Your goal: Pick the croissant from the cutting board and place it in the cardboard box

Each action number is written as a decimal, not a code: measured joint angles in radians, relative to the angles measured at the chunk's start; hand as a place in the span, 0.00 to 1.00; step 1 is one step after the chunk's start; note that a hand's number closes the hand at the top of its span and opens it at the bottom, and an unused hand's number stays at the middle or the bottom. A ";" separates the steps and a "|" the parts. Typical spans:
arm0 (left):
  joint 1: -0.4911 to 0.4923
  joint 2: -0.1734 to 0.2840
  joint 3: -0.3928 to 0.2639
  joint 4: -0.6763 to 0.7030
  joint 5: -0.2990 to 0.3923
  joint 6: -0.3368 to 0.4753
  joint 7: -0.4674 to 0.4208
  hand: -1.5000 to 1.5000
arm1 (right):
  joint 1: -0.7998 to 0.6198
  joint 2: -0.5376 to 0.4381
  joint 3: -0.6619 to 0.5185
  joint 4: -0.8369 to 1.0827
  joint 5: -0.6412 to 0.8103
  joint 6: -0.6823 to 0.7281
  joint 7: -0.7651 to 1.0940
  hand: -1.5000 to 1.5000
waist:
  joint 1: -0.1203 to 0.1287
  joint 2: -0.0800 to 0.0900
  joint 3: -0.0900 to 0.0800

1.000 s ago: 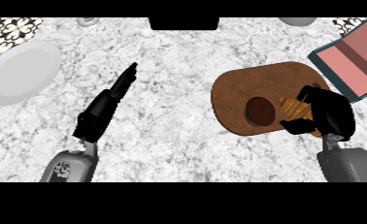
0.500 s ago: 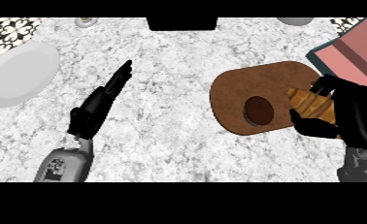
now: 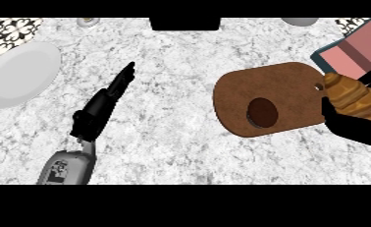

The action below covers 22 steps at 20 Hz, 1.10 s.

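Surface: grey-white marbled surface point(image 3: 188, 73) fills the head view, patterned tile at the upper corners.
Cutting board: brown rounded cutting board point(image 3: 272, 98) lies flat at centre-right, long axis running left to right, right end near the frame's edge.
Board detail: dark oval patch point(image 3: 262, 112) sits on the board's lower middle; a small hole shows near its right end.
Croissant: golden-brown ridged croissant point(image 3: 346, 92) is off the board's top, at the board's right end, overlapping the lower left corner of the box in this view.
Right hand: black right hand point(image 3: 351, 125) enters at the right edge, just below the croissant and touching it.
Right fingers: curled under and around the croissant, holding it; most of the hand is cut off by the frame.
Cardboard box: pink-lined box point(image 3: 348, 56) with a dark rim sits at upper right, tilted in the view, partly cropped.
Left hand: black left hand point(image 3: 105, 105) lies over bare surface at centre-left, well apart from the board.
Left fingers: straight, held close together, pointing up and right, holding nothing.
Left forearm: grey, enters from the lower left.
Plate: white round plate point(image 3: 25, 73) rests at the left edge, apart from the left hand.
Far edge: two small pale items, too small to identify.
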 measured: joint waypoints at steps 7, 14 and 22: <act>-0.013 0.002 0.009 0.003 -0.002 -0.018 0.006 0.50 | -0.112 -0.047 -0.125 0.058 -0.030 0.050 0.033 1.00 | 0.005 0.001 0.000; -0.011 -0.015 0.001 -0.013 -0.016 -0.014 0.019 0.50 | -0.229 -0.124 -0.251 0.291 -0.093 -0.003 -0.064 1.00 | 0.008 0.003 0.001; -0.011 -0.020 0.009 -0.013 -0.017 -0.019 0.015 0.50 | -0.372 -0.209 -0.319 0.619 -0.110 -0.125 -0.178 1.00 | 0.013 0.004 0.001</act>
